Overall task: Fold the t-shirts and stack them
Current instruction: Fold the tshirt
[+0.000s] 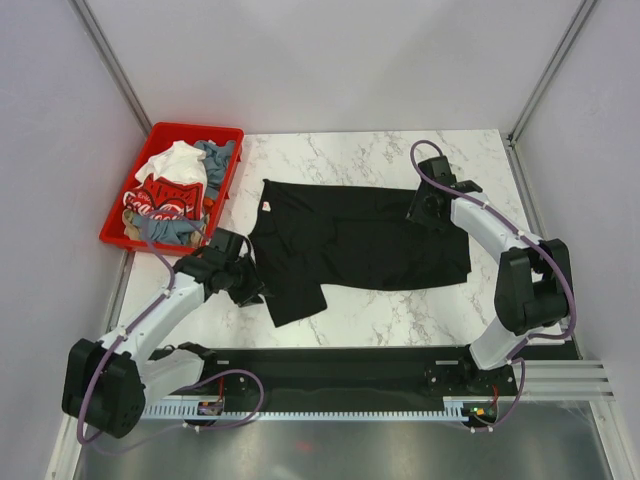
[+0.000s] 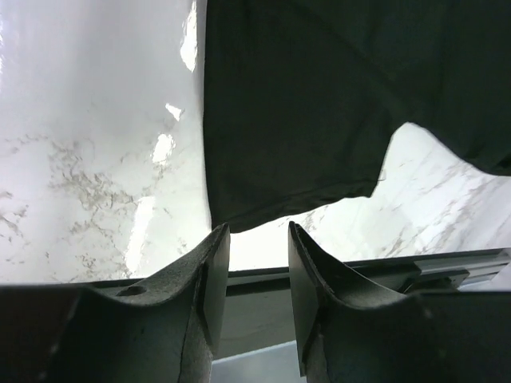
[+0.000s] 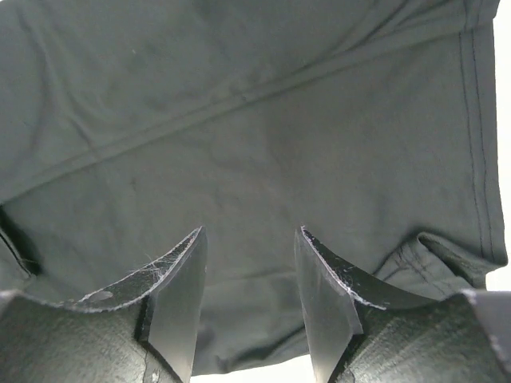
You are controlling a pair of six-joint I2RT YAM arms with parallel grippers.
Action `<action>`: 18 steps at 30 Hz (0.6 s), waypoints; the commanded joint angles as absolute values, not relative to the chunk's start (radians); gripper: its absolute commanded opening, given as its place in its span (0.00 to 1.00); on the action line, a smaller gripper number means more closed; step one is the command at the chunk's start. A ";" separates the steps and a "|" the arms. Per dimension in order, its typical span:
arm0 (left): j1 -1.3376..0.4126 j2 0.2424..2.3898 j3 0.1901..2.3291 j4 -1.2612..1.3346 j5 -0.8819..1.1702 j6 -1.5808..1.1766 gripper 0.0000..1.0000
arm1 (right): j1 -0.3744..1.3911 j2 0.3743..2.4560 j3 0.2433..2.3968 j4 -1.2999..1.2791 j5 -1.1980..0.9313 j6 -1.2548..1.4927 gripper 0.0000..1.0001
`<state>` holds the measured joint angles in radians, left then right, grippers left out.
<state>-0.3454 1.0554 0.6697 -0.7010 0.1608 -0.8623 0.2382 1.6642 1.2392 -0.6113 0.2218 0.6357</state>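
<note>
A black t-shirt (image 1: 350,245) lies spread on the marble table, its neck label at the upper left and one sleeve hanging toward the near edge. My left gripper (image 1: 250,283) is open and empty beside the shirt's left sleeve; in the left wrist view the gripper (image 2: 257,233) sits just off the sleeve's hem (image 2: 295,159). My right gripper (image 1: 420,213) is open over the shirt's far right part; in the right wrist view the gripper (image 3: 249,236) has black cloth (image 3: 255,136) filling the view below it. White, red Coca-Cola and grey-blue t-shirts (image 1: 170,190) lie bundled in a bin.
A red plastic bin (image 1: 226,133) stands at the far left of the table and holds the other shirts. A black rail (image 1: 340,365) runs along the near edge. Grey walls close in on both sides.
</note>
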 commanded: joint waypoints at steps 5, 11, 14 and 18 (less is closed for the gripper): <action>-0.454 1.137 0.624 -0.678 0.170 -0.963 0.43 | 0.233 1.594 1.215 -0.577 0.221 0.647 0.55; -0.503 1.198 0.598 -0.678 0.170 -0.963 0.43 | 0.235 1.585 1.203 -0.575 0.221 0.669 0.55; -0.517 1.230 0.580 -0.678 0.170 -0.963 0.43 | 0.235 1.572 1.198 -0.575 0.213 0.676 0.54; -0.545 1.253 0.566 -0.678 0.170 -0.963 0.43 | 0.233 1.555 1.195 -0.577 0.224 0.676 0.54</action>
